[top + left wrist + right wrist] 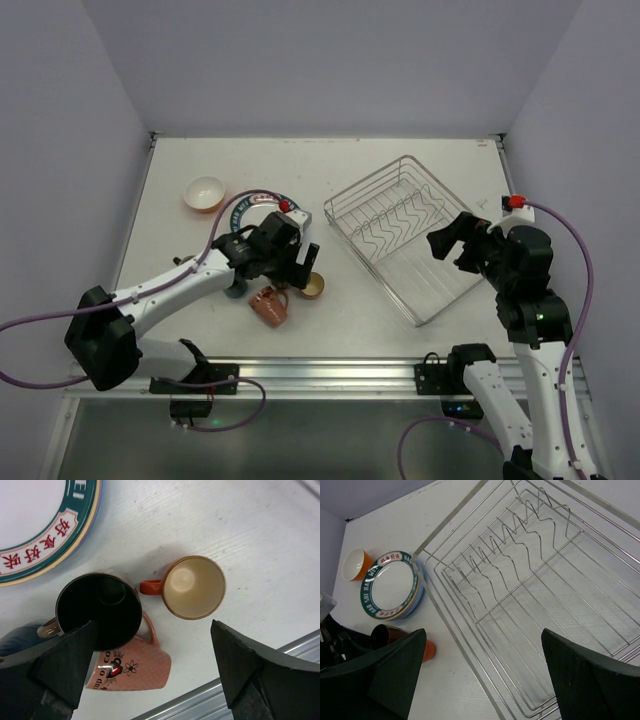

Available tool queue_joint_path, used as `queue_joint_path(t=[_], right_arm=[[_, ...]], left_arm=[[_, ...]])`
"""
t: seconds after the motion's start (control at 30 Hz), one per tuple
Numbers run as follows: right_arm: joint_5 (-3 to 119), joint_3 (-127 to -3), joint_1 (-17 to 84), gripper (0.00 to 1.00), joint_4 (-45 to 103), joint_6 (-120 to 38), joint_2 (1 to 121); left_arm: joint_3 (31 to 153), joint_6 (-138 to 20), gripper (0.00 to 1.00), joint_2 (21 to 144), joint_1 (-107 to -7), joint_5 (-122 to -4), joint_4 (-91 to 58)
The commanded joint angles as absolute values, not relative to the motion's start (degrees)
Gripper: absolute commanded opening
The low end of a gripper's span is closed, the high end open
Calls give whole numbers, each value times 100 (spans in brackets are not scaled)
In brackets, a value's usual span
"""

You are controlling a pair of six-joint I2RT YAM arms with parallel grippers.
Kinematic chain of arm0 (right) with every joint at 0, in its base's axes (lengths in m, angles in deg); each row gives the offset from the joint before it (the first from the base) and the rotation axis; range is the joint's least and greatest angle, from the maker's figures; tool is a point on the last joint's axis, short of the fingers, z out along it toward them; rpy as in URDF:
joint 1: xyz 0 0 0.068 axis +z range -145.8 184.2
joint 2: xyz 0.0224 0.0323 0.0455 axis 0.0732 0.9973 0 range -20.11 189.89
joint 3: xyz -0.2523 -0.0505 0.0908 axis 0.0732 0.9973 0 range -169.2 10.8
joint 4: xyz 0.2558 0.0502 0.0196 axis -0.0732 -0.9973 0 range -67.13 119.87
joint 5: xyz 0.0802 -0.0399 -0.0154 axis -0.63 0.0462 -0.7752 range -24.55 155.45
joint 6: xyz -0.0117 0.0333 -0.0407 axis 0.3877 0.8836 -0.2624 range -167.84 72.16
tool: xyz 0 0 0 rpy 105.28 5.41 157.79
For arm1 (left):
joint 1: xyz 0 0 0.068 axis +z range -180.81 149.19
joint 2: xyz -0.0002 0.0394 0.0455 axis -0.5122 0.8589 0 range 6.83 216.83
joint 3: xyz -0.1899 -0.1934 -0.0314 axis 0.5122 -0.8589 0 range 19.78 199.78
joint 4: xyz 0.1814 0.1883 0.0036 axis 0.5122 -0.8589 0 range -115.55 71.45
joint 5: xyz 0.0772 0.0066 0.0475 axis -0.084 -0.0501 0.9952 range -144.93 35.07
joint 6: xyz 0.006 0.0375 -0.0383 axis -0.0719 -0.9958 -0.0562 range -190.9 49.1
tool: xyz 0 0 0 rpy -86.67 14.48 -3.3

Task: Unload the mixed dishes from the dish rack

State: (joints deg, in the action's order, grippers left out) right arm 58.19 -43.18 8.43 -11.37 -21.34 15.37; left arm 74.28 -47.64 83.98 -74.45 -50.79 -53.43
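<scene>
The silver wire dish rack [410, 235] [530, 580] stands at centre right with nothing in it. My right gripper [450, 240] [484, 635] hovers open over its near right part. Left of the rack lies a stack of plates [250, 212] [40, 525] [390, 582], the top one white with a dark patterned rim. My left gripper [295, 262] [153, 630] hangs open above a cluster of mugs and holds nothing. The black mug [98, 610] stands upright below its left finger [60, 670]. An orange mug [194, 587] [313, 286] is upright, and a pinkish-brown mug [132, 667] [269, 306] lies on its side.
An orange bowl [204, 193] [355, 564], white inside, sits at the far left beyond the plates. A blue shape [17, 637] shows beside the black mug. The metal rail [250, 680] of the table's near edge runs close to the mugs. Purple walls close in the table.
</scene>
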Motion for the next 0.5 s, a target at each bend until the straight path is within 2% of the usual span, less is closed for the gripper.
queue_joint_path(t=[0.0,0.2,0.33,0.47], right_arm=[[5666,-4334,877,99,-977,-2191,1540],[5649,-4343,877,99,-986,-2235,1540],[5579,-4360,877,99,-951,-2244,1540],[5429,-4352,877,99,-916,-2253,1531]], left_arm=[[7953,-4770,100,7952,-7546,-4834,-5371],[8007,-4779,100,7522,-7581,-4658,-5872],[7639,-4700,100,6837,-7590,-4413,-6239],[7365,-4647,100,6712,-7529,-4349,-6495]])
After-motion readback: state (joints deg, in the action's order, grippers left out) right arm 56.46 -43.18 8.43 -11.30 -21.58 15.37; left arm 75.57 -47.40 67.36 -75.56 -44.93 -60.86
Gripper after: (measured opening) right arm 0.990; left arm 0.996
